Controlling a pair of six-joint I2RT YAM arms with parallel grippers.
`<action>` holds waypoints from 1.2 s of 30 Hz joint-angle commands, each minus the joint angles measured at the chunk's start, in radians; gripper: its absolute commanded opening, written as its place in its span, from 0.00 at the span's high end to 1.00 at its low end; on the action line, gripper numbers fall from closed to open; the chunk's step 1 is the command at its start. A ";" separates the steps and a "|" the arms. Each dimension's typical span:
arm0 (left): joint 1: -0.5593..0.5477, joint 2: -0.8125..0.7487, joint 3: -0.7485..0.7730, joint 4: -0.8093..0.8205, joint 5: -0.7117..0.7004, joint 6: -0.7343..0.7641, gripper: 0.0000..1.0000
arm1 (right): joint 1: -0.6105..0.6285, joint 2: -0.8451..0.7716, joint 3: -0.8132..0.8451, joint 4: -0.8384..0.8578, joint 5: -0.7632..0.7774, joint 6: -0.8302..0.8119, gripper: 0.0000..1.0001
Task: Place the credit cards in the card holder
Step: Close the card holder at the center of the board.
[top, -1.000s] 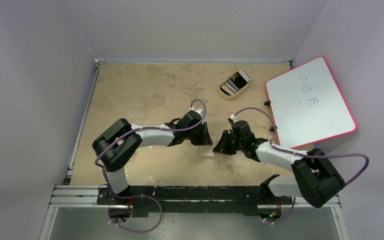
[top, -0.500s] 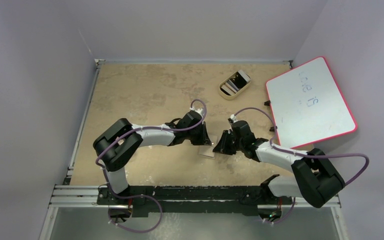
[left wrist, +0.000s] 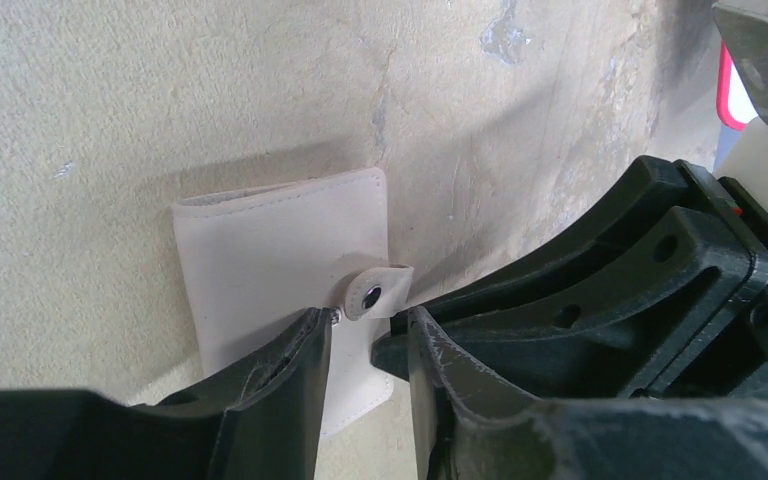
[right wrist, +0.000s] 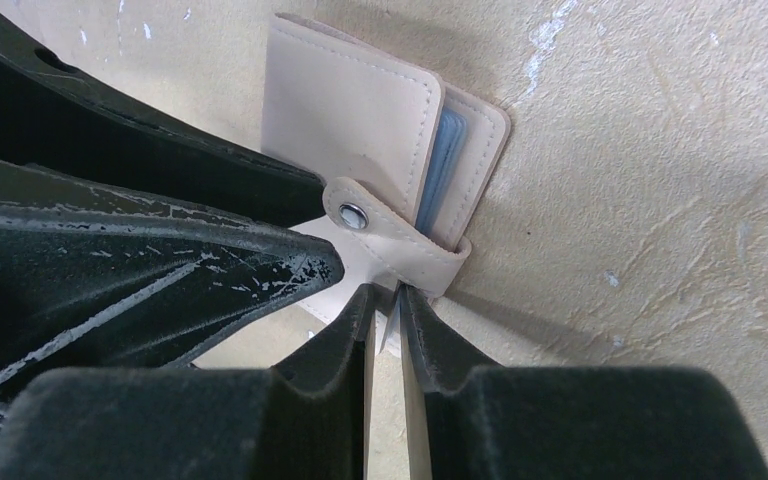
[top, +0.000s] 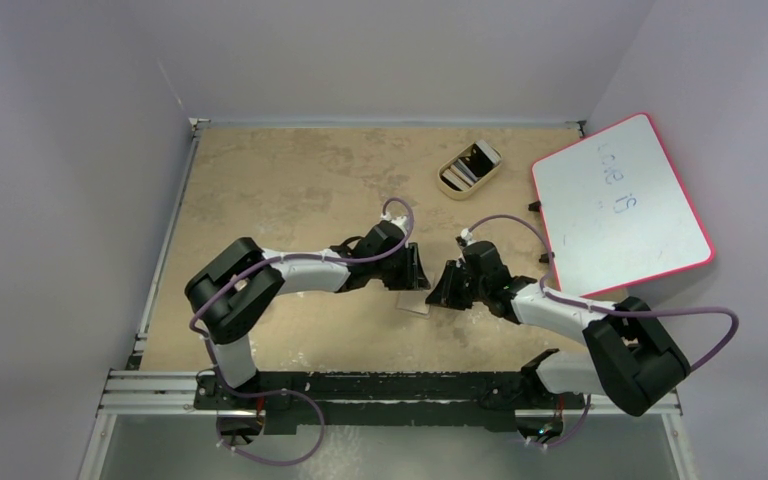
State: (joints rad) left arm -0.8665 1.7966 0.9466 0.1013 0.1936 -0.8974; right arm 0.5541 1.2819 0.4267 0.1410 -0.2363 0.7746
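The tan card holder (top: pixel 416 305) lies folded on the table between both grippers. In the right wrist view the card holder (right wrist: pixel 350 110) shows a pale blue credit card (right wrist: pixel 447 150) tucked between its panels, and its snap tab (right wrist: pixel 355 215) lies unfastened over the top panel. My right gripper (right wrist: pixel 388 295) is shut on the holder's thin edge at the base of the tab; it also shows in the top view (top: pixel 438 297). My left gripper (left wrist: pixel 360 325) is narrowly open just above the holder (left wrist: pixel 270 250), its tips either side of the snap tab (left wrist: pixel 375 292); it also shows in the top view (top: pixel 418 278).
A tan oval tray (top: pixel 448 185) holding a white-edged phone-like slab stands at the back. A red-rimmed whiteboard (top: pixel 620 205) lies at the right. The two grippers are almost touching over the holder.
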 commanded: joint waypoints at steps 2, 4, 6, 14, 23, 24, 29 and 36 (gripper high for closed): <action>-0.005 -0.031 0.033 0.035 -0.037 0.018 0.65 | -0.003 -0.009 0.006 -0.011 0.006 -0.015 0.84; -0.005 -0.021 0.043 0.034 -0.035 0.023 0.65 | -0.003 -0.010 0.006 -0.008 0.005 -0.014 0.84; -0.005 -0.015 0.047 0.035 -0.032 0.026 0.65 | -0.002 -0.007 0.008 -0.006 0.005 -0.014 0.84; -0.004 0.014 0.074 0.022 -0.033 0.051 0.66 | -0.004 -0.007 0.006 -0.005 0.003 -0.016 0.84; -0.005 0.041 0.068 0.031 -0.008 0.047 0.72 | -0.003 0.000 0.007 -0.003 0.002 -0.016 0.84; -0.005 0.041 0.066 0.032 -0.004 0.046 0.72 | -0.003 0.001 0.010 -0.002 0.002 -0.016 0.84; -0.005 0.035 0.059 0.036 0.007 0.038 0.83 | -0.004 0.004 0.008 0.002 0.002 -0.017 0.84; -0.005 0.023 0.059 0.022 0.012 0.035 1.00 | -0.003 0.010 0.001 0.009 0.003 -0.015 0.84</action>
State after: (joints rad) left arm -0.8711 1.8309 0.9905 0.1055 0.1871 -0.8711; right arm 0.5541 1.2827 0.4267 0.1413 -0.2363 0.7738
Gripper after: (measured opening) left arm 0.011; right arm 0.165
